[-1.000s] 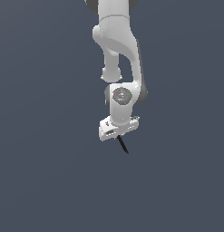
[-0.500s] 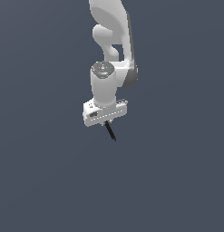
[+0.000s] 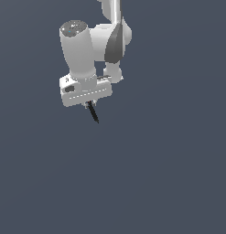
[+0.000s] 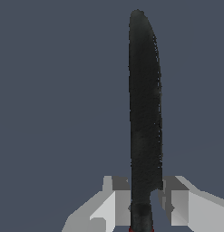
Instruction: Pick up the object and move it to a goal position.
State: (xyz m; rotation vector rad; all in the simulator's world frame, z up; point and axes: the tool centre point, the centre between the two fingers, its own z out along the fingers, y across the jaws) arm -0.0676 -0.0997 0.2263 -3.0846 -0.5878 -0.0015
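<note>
The object is a thin knife-like stick point(image 3: 93, 113); its black pointed part hangs down out of my gripper point(image 3: 89, 104) in the exterior view. In the wrist view the black blade point(image 4: 144, 113) runs long and straight away from the fingers point(image 4: 111, 204), which press on it from both sides. A sliver of its red end point(image 4: 152, 223) shows between the fingers, the rest is hidden. My gripper is shut on the object and holds it up in the air, above the grey ground.
The white arm point(image 3: 110, 41) rises behind the gripper toward the exterior view's top. A plain dark grey surface point(image 3: 169, 173) fills the rest of both views.
The arm has moved toward the exterior view's left and upward with the object held in it. The wrist has come nearer the camera and looks larger.
</note>
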